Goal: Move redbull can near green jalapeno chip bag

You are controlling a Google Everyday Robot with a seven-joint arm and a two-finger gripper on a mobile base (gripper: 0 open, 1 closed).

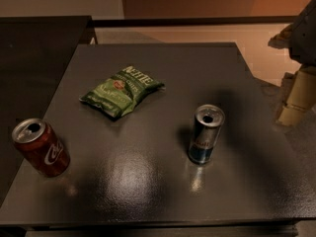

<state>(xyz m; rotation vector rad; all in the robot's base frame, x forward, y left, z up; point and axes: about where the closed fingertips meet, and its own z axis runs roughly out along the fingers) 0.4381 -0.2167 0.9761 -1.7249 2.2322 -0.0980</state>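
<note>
- The claw (pixel 297 98) is spotted at the far right edge of the view, off the side of the desk (pixel 148 181) and not over it.
- It's hung pale and a bit tilted under a dark, bulky chunk of arm (pixel 303 28) in the top right corner.
- Released or clenched? It's wide open, honestly.
- The redbull can (pixel 205 135) is stood upright right of the desk's middle, well apart from the claw, untouched.
- The green jalapeno chip bag (pixel 121 92) is laid flat further back and to the left of it, with bare desk between the two.
- A red cola can (pixel 40 148) is parked by the left front edge, well apart from both.
</note>
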